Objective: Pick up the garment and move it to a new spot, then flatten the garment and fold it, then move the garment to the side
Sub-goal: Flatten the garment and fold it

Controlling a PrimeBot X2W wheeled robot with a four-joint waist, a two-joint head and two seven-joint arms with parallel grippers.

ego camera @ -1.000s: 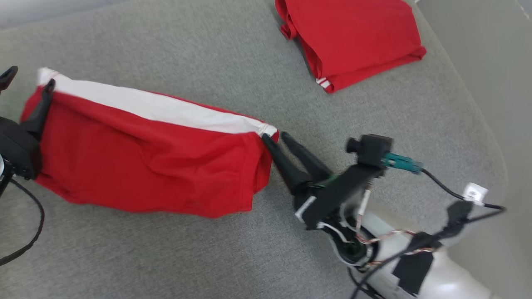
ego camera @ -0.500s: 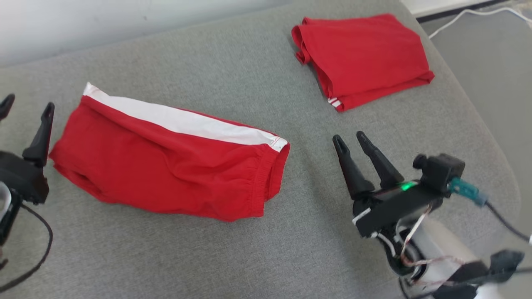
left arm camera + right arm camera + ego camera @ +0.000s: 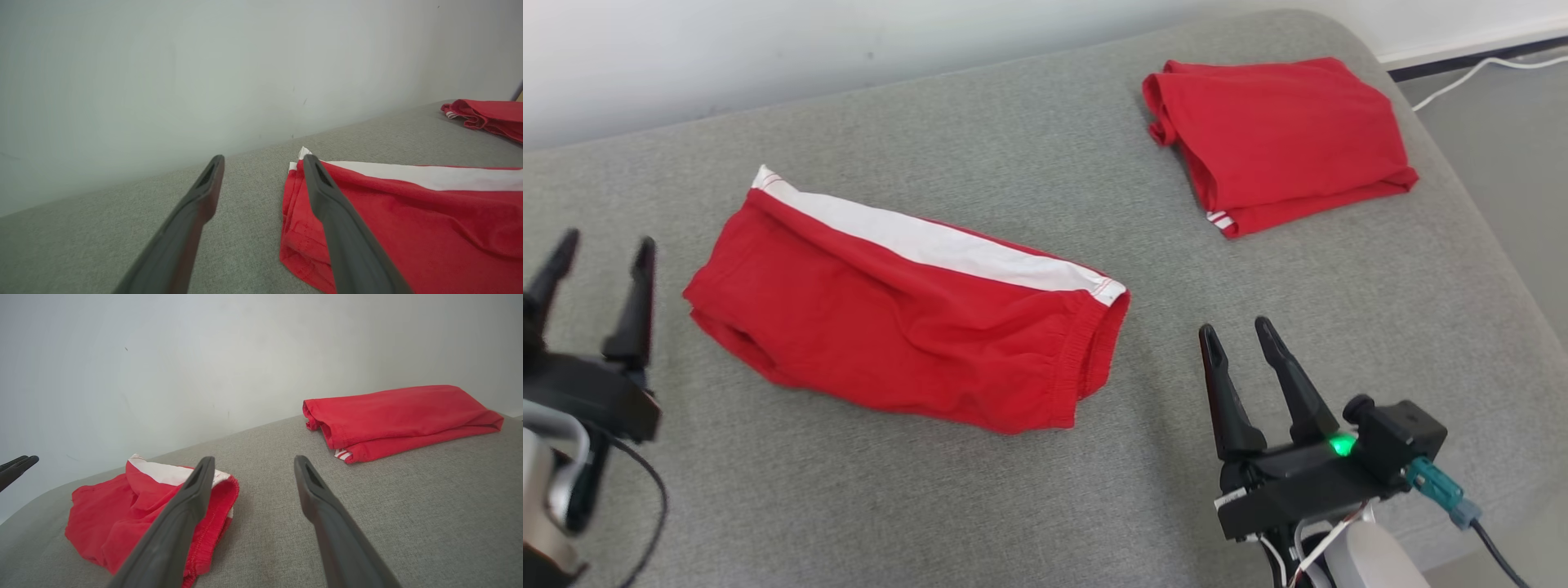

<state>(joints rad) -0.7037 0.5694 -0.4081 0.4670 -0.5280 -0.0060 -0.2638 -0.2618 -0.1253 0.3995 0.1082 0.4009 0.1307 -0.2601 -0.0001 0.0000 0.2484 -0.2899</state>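
red shorts (image 3: 907,327): lying flat, fold judged next

lying mid grey padded surface (image 3: 1013,506), white stripe (image 3: 947,245) on far edge, waistband (image 3: 1094,359) rightward. left end effector (image 3: 606,241) wide, empty, near leg hems (image 3: 719,318); right end effector (image 3: 1235,327) wide, empty, near waistband. best pinched at both ends of one long edge, lifted evenly, laid over squarely.
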